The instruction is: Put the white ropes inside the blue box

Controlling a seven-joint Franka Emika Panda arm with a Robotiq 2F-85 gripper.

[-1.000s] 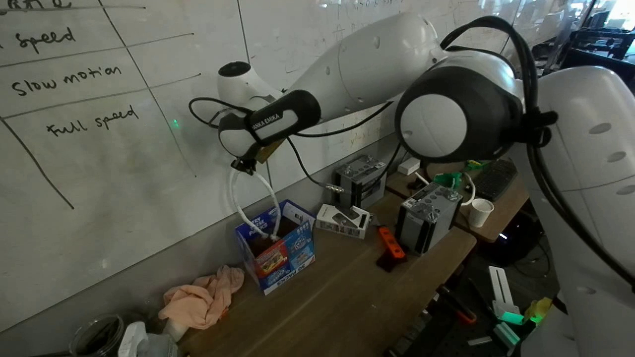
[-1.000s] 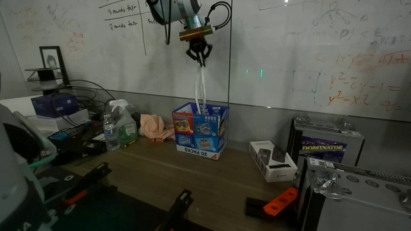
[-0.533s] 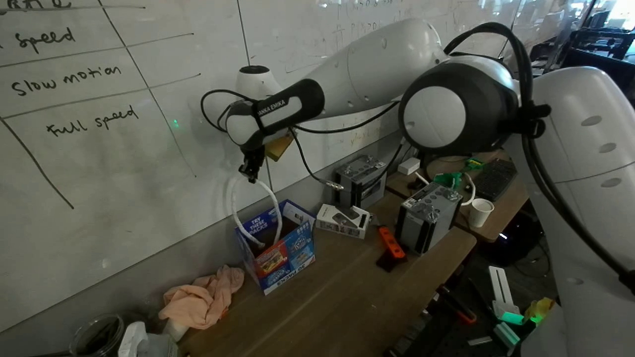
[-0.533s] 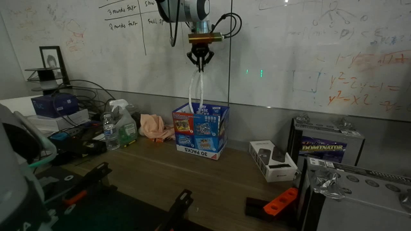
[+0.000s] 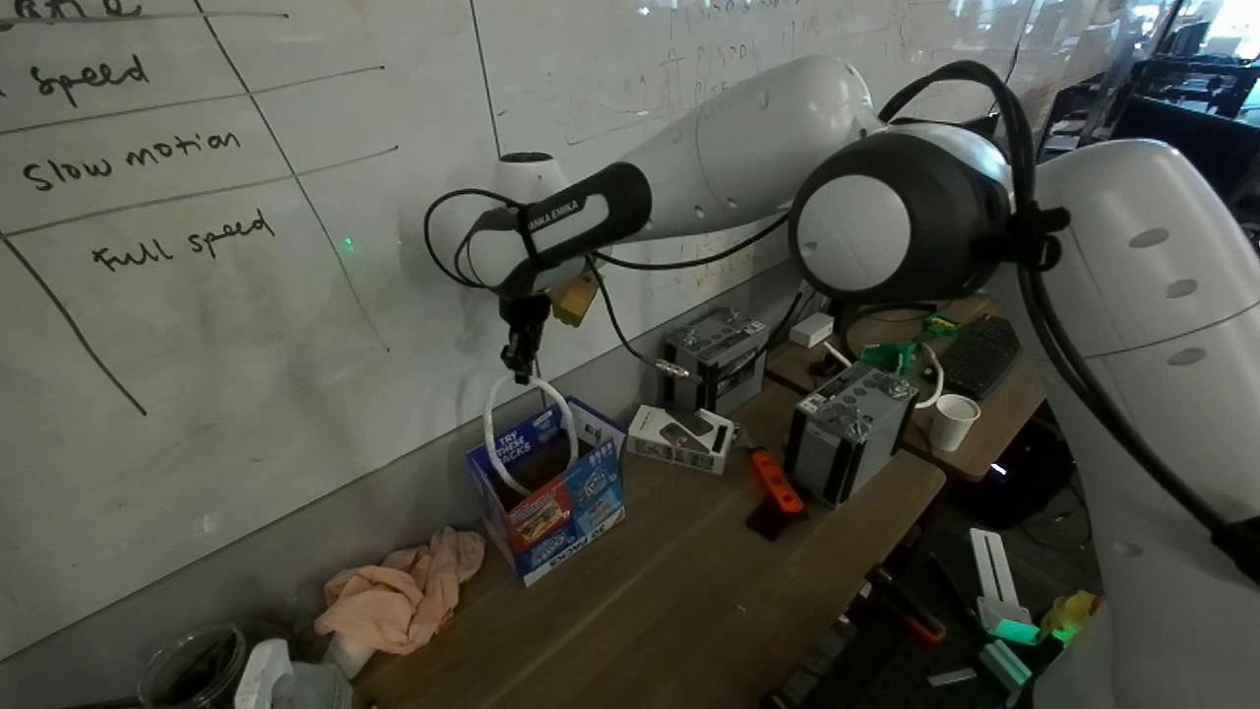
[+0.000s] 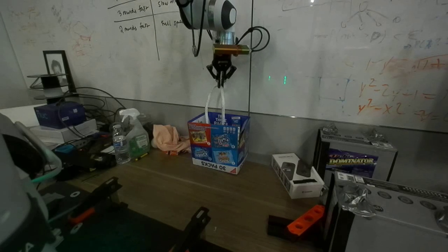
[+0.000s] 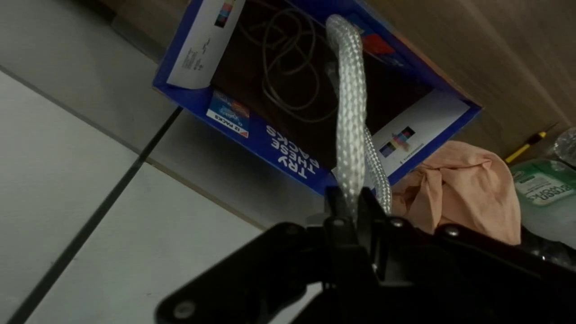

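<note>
The black, jointed gripper [image 6: 221, 84] is clenched on the white rope [image 7: 351, 103], pinching it at the lower centre of the wrist view. The rope is a thick, round braid, its weave flecked in small bright beads; in both exterior views it bends into a narrow loop – the crown at the gripper, above the rim, the lower part inside the blue box [image 5: 581, 507]. That box, printed cardboard with an uncovered top, stands just left of the lower centre in an exterior view, its front a patchwork of red and blue panels. Inside, towards the top of the wrist view, a thinner pale cord [image 7: 294, 109] curls in loose rings. Just beside the box lies a peach cloth [image 5: 394, 601], crumpled into soft folds. Box and cloth rest on a brown, wood-grained worktop [image 5: 689, 581] – and behind rises a glossy, scribbled whiteboard [image 6: 301, 52].
</note>
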